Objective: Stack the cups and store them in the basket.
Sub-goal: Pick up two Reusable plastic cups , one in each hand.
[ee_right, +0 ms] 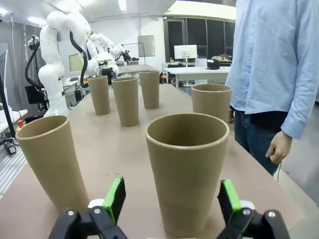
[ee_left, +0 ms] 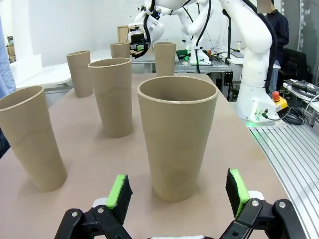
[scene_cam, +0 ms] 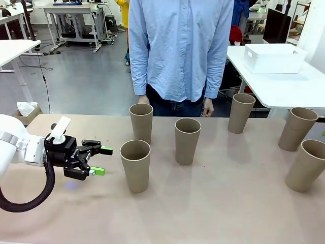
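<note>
Six cups (scene_cam: 136, 168), one basket (scene_cam: 274, 59); left hand (scene_cam: 102, 161) and right hand (ee_right: 170, 200) both spread.

A robotics lab — white robot arms (ee_left: 256, 59), workbenches (scene_cam: 66, 10), coiled cables (ee_left: 291, 114).

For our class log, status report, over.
Left gripper open, facing a cup; right gripper open. Six cups upright, unstacked. Nothing blocking evident.

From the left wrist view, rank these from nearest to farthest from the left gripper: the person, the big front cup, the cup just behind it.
1. Big front cup, straight ahead.
2. Cup behind, left of it.
3. Person, far left edge.
</note>
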Controlling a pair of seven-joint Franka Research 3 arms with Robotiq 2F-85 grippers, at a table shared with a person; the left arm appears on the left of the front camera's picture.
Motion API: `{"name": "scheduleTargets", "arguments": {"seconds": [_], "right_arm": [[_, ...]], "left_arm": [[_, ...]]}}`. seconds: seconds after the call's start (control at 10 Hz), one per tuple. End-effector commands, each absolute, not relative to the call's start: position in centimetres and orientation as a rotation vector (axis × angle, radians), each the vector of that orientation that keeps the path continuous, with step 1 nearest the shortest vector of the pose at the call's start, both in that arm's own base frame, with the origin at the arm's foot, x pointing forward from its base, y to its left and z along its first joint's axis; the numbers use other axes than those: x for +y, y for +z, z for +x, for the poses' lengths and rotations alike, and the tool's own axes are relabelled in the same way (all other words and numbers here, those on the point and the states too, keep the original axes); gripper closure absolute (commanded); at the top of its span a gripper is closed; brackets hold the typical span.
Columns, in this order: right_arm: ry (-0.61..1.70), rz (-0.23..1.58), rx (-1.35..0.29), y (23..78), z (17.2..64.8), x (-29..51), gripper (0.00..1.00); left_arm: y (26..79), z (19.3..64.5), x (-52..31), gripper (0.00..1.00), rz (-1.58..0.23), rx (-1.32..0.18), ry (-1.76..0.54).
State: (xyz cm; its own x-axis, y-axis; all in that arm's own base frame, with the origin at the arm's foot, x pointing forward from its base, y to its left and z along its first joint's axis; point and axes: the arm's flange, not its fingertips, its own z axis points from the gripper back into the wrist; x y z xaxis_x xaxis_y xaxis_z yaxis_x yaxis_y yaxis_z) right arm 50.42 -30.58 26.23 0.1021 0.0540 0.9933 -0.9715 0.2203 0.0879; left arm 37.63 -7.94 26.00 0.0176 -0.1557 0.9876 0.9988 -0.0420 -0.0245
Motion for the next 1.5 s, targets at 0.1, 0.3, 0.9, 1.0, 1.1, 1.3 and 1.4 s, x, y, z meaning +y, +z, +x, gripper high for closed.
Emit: {"name": "scheduleTargets", "arguments": {"seconds": [0.1, 0.3, 0.9, 1.0, 1.1, 1.3, 1.4], "right_arm": [[0.996, 1.022, -1.197, 25.2, 52.2, -29.6, 0.0], [1.014, 1.003, -1.218, 24.5, 52.9, -29.7, 0.0], [1.058, 1.042, -1.237, 23.0, 54.0, -28.9, 0.0], [1.065, 1.038, -1.24, 22.8, 54.3, -28.8, 0.0], [1.072, 1.035, -1.24, 22.6, 54.5, -28.7, 0.0], [1.071, 1.046, -1.235, 22.2, 55.0, -28.5, 0.0], [1.068, 1.053, -1.233, 22.1, 55.2, -28.4, 0.0]], "left_arm": [[24.7, 36.5, -8.4, 0.0, -1.137, -1.09, -1.299], [24.0, 36.4, -9.1, 0.0, -1.149, -1.068, -1.302], [22.7, 35.7, -10.9, 0.0, -1.206, -1.074, -1.284], [22.7, 35.7, -11.0, 0.0, -1.207, -1.07, -1.285], [22.7, 35.9, -11.0, 0.0, -1.211, -1.066, -1.285], [22.6, 36.0, -11.3, 0.0, -1.221, -1.065, -1.286], [22.6, 36.0, -11.3, 0.0, -1.23, -1.064, -1.286]]}}
